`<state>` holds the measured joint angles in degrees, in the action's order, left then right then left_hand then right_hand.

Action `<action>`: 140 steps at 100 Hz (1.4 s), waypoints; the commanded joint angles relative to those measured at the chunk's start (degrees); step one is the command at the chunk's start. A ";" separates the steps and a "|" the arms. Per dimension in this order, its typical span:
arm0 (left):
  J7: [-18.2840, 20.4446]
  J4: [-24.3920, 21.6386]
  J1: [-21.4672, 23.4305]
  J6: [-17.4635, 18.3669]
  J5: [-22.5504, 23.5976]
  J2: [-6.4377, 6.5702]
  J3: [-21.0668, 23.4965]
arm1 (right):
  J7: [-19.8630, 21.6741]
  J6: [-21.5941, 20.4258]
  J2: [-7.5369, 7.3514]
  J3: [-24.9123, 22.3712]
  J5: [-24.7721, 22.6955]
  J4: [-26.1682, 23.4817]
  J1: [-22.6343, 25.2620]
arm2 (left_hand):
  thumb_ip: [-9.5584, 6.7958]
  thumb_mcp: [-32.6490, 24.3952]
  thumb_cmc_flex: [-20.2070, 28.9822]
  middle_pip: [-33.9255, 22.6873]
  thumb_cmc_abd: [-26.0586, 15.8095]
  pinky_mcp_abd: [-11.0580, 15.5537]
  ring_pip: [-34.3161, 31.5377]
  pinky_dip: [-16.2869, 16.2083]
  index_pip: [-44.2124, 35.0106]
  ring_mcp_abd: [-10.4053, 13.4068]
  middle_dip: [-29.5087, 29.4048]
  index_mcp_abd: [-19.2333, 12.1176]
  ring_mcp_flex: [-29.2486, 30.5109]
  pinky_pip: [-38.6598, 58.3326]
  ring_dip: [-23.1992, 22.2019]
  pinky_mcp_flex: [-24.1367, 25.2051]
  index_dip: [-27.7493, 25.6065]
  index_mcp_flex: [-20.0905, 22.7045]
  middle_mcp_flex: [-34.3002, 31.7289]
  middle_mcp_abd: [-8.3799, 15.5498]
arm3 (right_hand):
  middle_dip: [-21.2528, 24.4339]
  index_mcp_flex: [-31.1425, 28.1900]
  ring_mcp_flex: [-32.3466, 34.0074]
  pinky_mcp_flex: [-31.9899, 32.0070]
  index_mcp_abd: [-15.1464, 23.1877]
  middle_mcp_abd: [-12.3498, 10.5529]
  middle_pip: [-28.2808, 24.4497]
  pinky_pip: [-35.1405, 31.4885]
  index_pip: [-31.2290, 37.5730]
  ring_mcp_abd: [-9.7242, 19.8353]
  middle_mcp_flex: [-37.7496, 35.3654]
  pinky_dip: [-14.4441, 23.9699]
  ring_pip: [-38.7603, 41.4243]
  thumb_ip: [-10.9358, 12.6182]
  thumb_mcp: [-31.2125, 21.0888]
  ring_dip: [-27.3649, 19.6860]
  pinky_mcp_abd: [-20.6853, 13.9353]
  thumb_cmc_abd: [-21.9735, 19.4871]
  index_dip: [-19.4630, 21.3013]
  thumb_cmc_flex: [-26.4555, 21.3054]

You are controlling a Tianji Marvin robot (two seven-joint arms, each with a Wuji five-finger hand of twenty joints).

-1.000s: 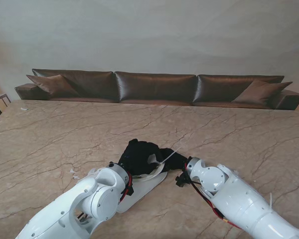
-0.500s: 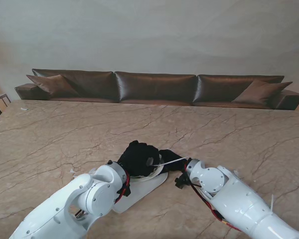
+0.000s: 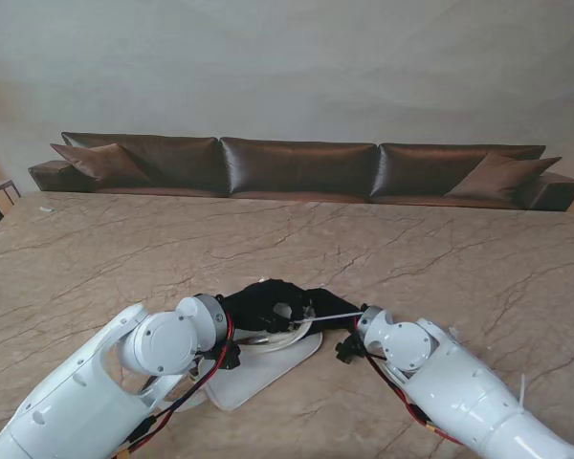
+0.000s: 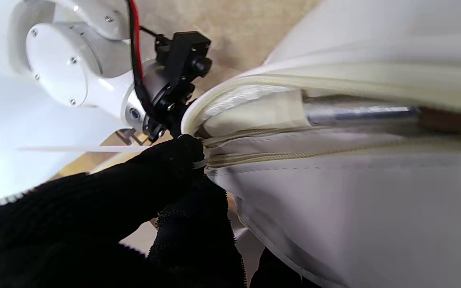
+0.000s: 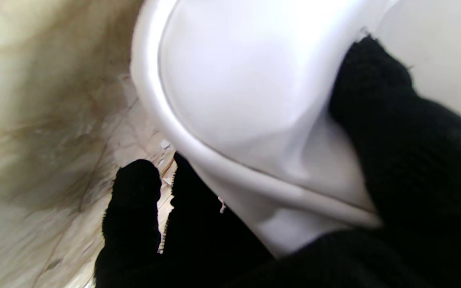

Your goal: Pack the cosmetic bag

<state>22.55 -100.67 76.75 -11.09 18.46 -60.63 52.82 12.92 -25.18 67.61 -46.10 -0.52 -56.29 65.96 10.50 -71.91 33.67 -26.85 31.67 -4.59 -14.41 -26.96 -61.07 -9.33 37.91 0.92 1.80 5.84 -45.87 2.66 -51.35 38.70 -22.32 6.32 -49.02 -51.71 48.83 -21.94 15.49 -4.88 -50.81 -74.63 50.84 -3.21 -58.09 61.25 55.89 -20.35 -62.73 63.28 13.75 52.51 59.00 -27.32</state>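
As the gloved left hand (image 4: pixel 142 208) pinched the zip end of the white cosmetics bag (image 3: pixel 258 368) on the marble table (image 3: pixel 96 258) and the right hand (image 5: pixel 374 192) clamped its corner, the metallic tube (image 4: pixel 358 114) inside lay across the opening — likely to jam the zipper (image 4: pixel 334 154) or let the pull slip.

Both robot hands (image 3: pixel 285 308) seemingly clenched.

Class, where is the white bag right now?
In the stand view, the bag lies on the table's near edge, between left hand and right hand.
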 commanded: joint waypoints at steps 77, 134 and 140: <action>1.57 1.80 2.24 8.68 -1.30 0.48 6.59 | 4.13 -0.79 -1.51 -1.01 0.03 0.98 0.74 | -3.48 -5.73 -13.81 6.20 -1.08 -0.36 4.79 12.04 -10.52 4.64 -5.07 -7.36 1.01 -4.72 4.07 -0.08 -7.13 7.92 1.66 -2.49 | -3.21 -18.00 8.34 -1.02 10.19 -1.12 -9.85 -1.11 16.48 -5.20 -9.20 0.44 13.43 7.91 -13.78 5.67 0.55 -21.82 6.04 -25.41; 2.33 3.99 4.22 13.37 2.22 1.17 10.03 | 3.94 -0.19 -1.55 -2.59 0.18 1.24 2.08 | -10.11 16.73 -11.08 7.61 -3.55 -1.26 5.51 8.09 -8.60 3.72 -5.73 -12.26 2.17 -2.15 3.89 0.60 -10.95 0.36 3.87 -3.03 | -3.22 -19.36 8.46 -0.64 9.43 0.59 -11.53 -1.71 17.20 -6.19 -9.77 -2.33 14.37 6.20 -15.94 6.14 1.28 -20.10 5.90 -26.05; 1.22 4.61 4.17 14.16 2.53 0.96 9.16 | 3.58 -0.35 -1.39 -2.34 0.21 1.40 1.98 | -9.55 16.46 -9.95 7.66 -2.28 -1.34 5.31 7.59 -5.64 3.54 -5.79 -13.17 2.14 -1.96 3.83 0.60 -9.45 -2.22 4.75 -3.43 | -3.19 -19.38 8.49 -0.63 9.31 0.68 -11.70 -1.79 17.24 -6.23 -9.76 -2.30 14.51 6.14 -15.97 6.14 1.25 -20.12 5.82 -26.00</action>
<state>24.90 -97.24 80.84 3.12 20.85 -60.10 62.32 16.89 -26.12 67.36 -48.55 0.13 -57.09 67.09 -0.95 -55.96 22.85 -19.47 26.18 -6.05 -9.43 -18.21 -42.36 -5.94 32.45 -11.87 4.03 3.45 -41.97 2.73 -53.32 35.17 -18.74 4.46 -50.37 -53.07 52.91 -22.83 15.15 -4.82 -52.83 -74.97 51.16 -3.63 -61.40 59.04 60.78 -19.32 -59.75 65.69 14.29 49.13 60.09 -26.84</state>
